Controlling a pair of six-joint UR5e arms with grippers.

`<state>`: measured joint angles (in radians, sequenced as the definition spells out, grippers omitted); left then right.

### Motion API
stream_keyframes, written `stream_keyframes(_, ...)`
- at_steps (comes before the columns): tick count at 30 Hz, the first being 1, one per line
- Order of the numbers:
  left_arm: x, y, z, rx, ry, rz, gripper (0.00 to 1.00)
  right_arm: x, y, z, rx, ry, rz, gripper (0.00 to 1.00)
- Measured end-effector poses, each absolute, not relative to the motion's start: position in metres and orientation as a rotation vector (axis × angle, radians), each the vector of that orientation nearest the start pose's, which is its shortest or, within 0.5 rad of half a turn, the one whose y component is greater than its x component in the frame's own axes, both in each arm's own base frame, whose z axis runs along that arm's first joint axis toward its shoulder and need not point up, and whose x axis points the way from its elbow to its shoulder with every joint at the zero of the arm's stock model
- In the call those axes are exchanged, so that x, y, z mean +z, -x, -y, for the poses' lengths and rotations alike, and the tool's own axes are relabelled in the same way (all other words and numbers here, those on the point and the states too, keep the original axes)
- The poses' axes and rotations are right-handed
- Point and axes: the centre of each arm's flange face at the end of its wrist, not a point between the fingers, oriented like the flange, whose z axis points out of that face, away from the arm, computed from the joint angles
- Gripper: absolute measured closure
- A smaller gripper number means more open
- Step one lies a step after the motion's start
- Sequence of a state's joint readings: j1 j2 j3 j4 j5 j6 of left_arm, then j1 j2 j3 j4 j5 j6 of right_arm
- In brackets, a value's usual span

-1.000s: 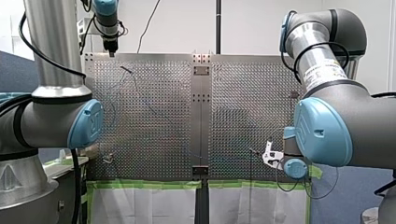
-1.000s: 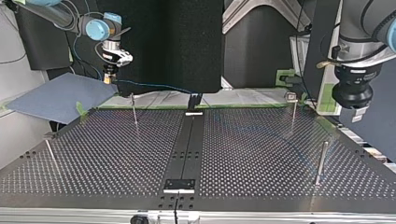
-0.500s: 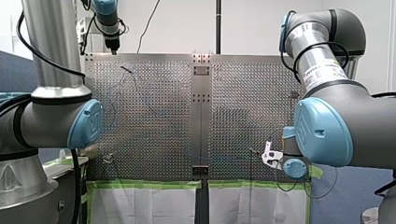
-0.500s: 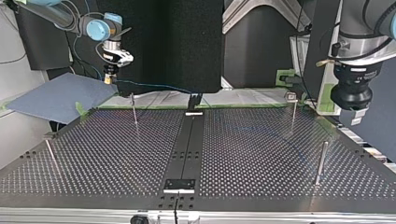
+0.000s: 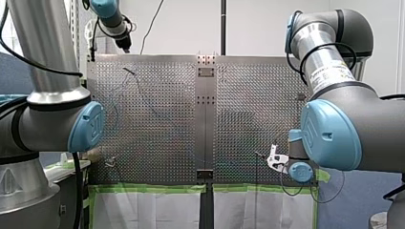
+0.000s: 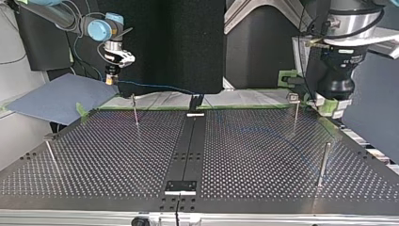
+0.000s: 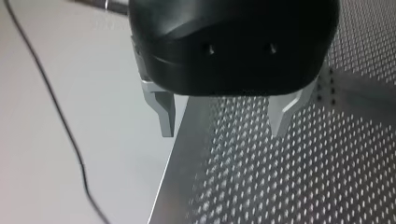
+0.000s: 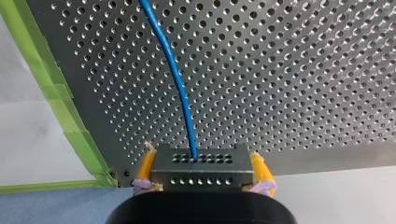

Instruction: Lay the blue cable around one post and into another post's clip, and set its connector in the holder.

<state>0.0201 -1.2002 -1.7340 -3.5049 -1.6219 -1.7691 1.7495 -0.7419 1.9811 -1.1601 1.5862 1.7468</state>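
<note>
Yellow pads (image 8: 260,171) of my right gripper (image 8: 201,164) clamp the connector (image 8: 201,171) so the blue cable (image 8: 175,74) trails free for routing; my left gripper (image 7: 223,120) hangs wide, empty, in reserve.

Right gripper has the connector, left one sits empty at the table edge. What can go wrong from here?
1. My right gripper pinches the connector only by its two ends; a tug from the blue cable might twist it loose.
2. In the top view the cable runs just above a thin post and may snag on it.
3. My left gripper is open and empty, so slack is probably unmanaged.
</note>
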Motion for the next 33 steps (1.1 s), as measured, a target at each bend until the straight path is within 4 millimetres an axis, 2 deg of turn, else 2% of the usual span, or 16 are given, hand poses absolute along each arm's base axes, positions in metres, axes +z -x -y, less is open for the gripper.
stream_keyframes(6, 0.504, -0.314, 0.139, -0.173, 0.164, -1.720, 0.03, -0.029, -0.225, 0.500, 1.405, -1.313, 1.326, 1.00)
stream_keyframes(15, 0.459, -0.321, 0.168, -0.280, 0.064, -1.780, 0.03, -0.028, -0.224, 0.500, 1.402, -1.310, 1.325, 1.00)
stream_keyframes(24, 0.401, -0.328, 0.190, -0.268, 0.022, -1.860, 0.03, -0.026, -0.224, 0.504, 1.399, -1.306, 1.322, 1.00)
stream_keyframes(33, 0.336, -0.322, 0.212, -0.242, 0.014, -1.946, 0.03, -0.026, -0.226, 0.504, 1.396, -1.310, 1.315, 1.00)
